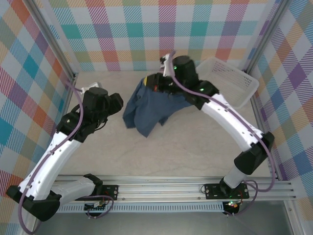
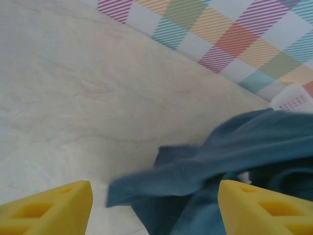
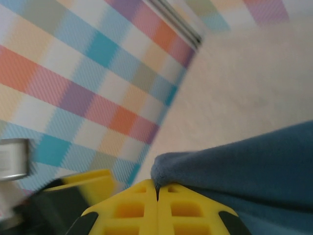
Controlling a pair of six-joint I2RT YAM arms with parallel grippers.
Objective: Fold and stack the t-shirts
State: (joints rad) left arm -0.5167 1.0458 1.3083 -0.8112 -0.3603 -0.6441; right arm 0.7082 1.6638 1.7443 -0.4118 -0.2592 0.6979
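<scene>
- Progress: early stage, in my judgement. The t-shirt (image 1: 149, 110) is unfolded and bunched, with no crease lines or flat panels visible.
- Location of the t-shirt: centre of the table (image 1: 161, 156), toward the far side. Its upper part is lifted clear of the surface, and its lower part hangs down in loose folds and trails onto the table.
- Right gripper (image 3: 157, 188): yellow fingers pressed together, pinching a rolled edge of the t-shirt at its far, upper end. The fabric hangs from this pinch.
- Left gripper (image 2: 155, 196): fingers spread wide with nothing between them. It sits just left of the t-shirt and faces it. In the left wrist view a loose flap of the fabric hangs above the table ahead of the spread fingers. I see no contact with the fabric.
- Done so far: the garment is out on the table and held at one point. No fold is made and no stack is begun.
- Left to do, as I judge it: spread the t-shirt flat, fold it, and set it down as the base of a stack.
- Container: one white perforated basket (image 1: 247, 93) stands at the far right corner, just right of the right arm. No garment is seen in it. Its near-left part is hidden behind the arm, so that portion cannot be checked.
- The t-shirt and the basket are apart, with the arm between them.
</scene>
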